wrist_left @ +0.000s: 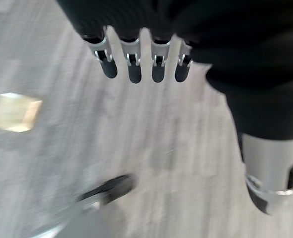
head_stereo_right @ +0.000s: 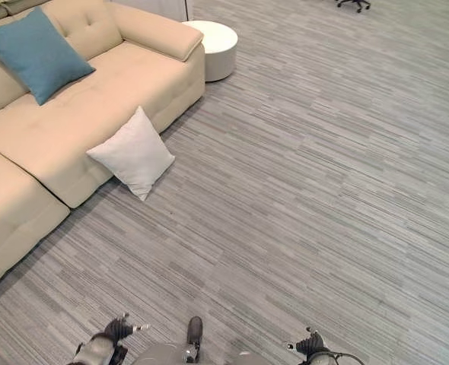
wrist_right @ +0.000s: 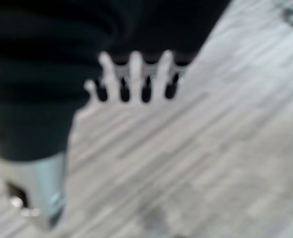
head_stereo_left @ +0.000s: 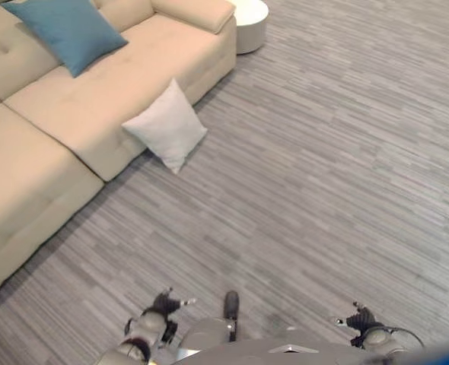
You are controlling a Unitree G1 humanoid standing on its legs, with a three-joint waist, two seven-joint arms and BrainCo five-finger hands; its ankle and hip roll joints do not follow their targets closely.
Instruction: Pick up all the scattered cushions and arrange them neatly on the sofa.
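Left hand (head_stereo_left: pixel 166 304) and right hand (head_stereo_left: pixel 359 317) hang low over the floor (head_stereo_left: pixel 323 190), well apart from the white cushion (head_stereo_left: pixel 166 126) leaning on the sofa (head_stereo_left: pixel 95 106); a blue cushion (head_stereo_left: pixel 66 30) sits on the seat. In the wrist views, both hands are relaxed and empty. A one-handed pinch could let the cushion slip.

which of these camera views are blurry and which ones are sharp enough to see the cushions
Both eye views are sharp: the white cushion leaning on the sofa and the blue cushion read clearly. The left wrist view is streaked by motion blur behind the left robot hand; the right wrist view is blurred throughout, right robot hand included.
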